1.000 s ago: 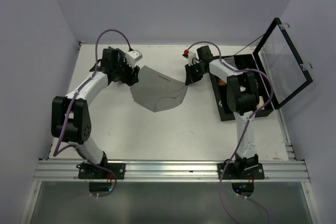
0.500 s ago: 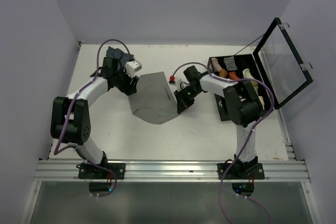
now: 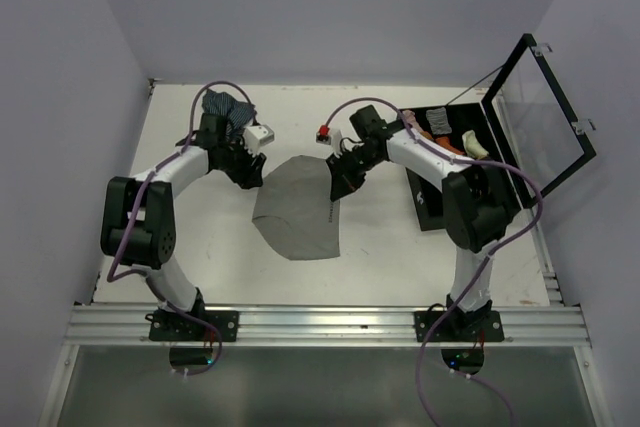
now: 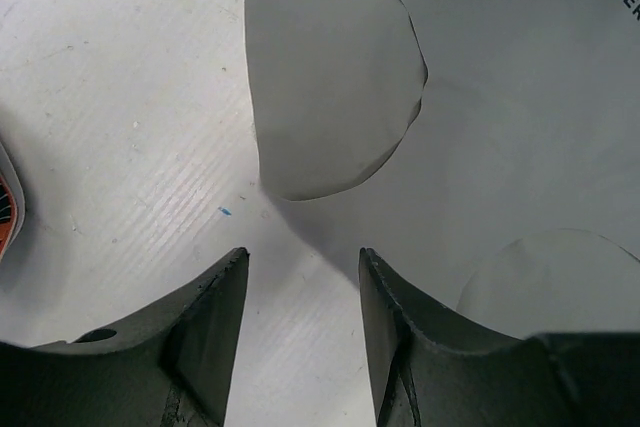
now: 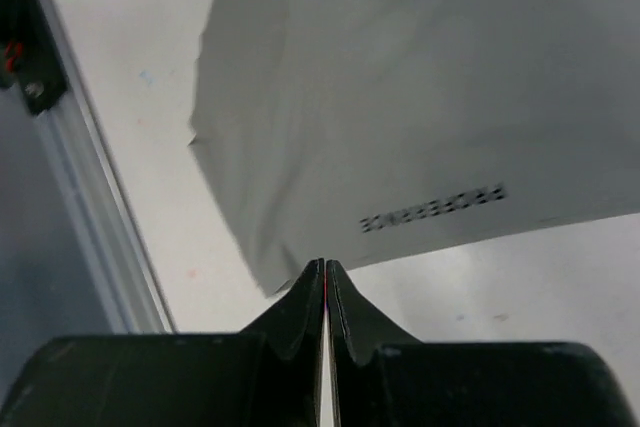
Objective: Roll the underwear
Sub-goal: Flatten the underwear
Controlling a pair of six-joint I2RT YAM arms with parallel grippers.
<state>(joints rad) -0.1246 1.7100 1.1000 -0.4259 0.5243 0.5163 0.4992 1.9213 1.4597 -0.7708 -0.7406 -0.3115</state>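
Note:
The grey underwear (image 3: 298, 212) lies spread on the white table, with its printed waistband along the right edge. My left gripper (image 3: 254, 171) is open and empty at the underwear's upper left corner. In the left wrist view bare table shows between the open left gripper (image 4: 303, 267), and the underwear (image 4: 480, 137) lies just ahead. My right gripper (image 3: 337, 185) is shut just above the waistband edge. In the right wrist view the shut right gripper (image 5: 325, 265) hovers over the underwear (image 5: 400, 97) at its near edge, below the printed lettering.
A dark patterned cloth (image 3: 224, 104) lies at the back left of the table. A black case (image 3: 432, 205) with an open clear lid (image 3: 545, 117) stands at the right and holds several small items. The table's metal rail (image 3: 320, 322) runs along the near edge.
Both arms brought the underwear nearer and lower, and it now lies flat. My left gripper has let go of it. My right gripper has risen off the waistband.

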